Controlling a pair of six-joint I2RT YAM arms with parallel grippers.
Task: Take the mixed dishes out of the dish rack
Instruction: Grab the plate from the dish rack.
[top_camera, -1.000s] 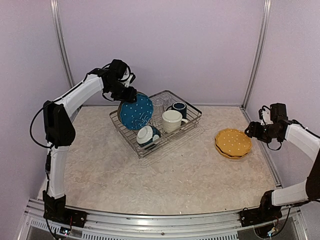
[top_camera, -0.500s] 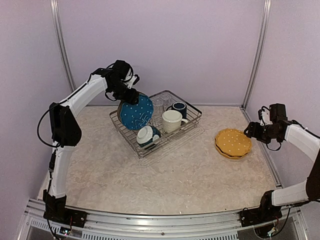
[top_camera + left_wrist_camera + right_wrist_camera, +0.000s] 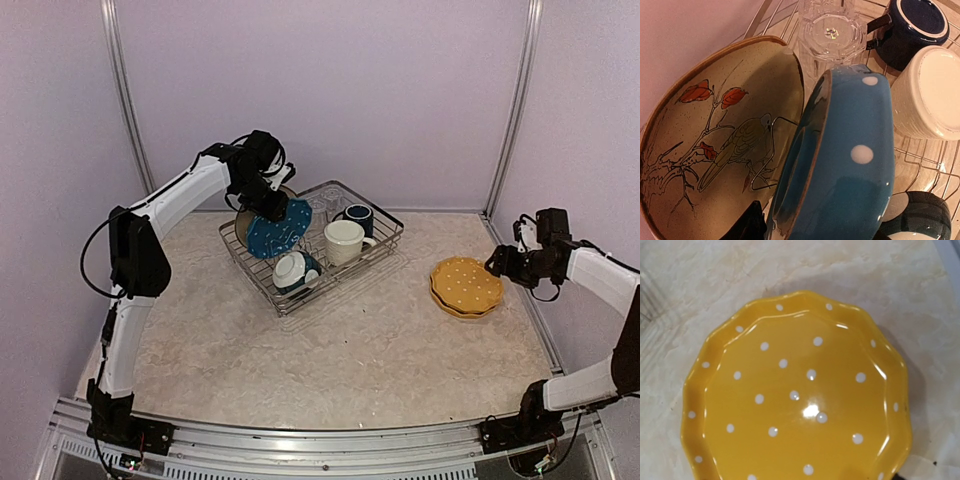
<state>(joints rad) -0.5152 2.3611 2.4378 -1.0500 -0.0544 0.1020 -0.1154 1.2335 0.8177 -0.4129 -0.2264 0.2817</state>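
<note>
The dish rack [image 3: 385, 243] stands at the back middle of the table. In it stand a blue dotted plate [image 3: 280, 232], a cream bird-pattern plate [image 3: 243, 220] behind it, a clear glass [image 3: 318, 205], a navy mug [image 3: 359, 215], a cream mug [image 3: 343, 241] and a teal-and-white bowl [image 3: 297, 270]. My left gripper [image 3: 272, 198] is at the blue plate's top rim, closing on it. In the left wrist view one finger [image 3: 751, 226] sits between the blue plate [image 3: 850, 165] and the bird plate [image 3: 715, 145]. My right gripper [image 3: 497, 263] is open and empty beside the yellow plates [image 3: 466, 286].
The yellow dotted plates [image 3: 800, 395] lie stacked on the marble table top [image 3: 330, 350] at the right. Purple walls close in the back and sides. The left wrist view also shows the glass [image 3: 830, 32], navy mug [image 3: 912, 25] and cream mug [image 3: 927, 95].
My left gripper has moved right and down onto the blue plate's rim, and the plate has tilted. The right arm has barely moved.
</note>
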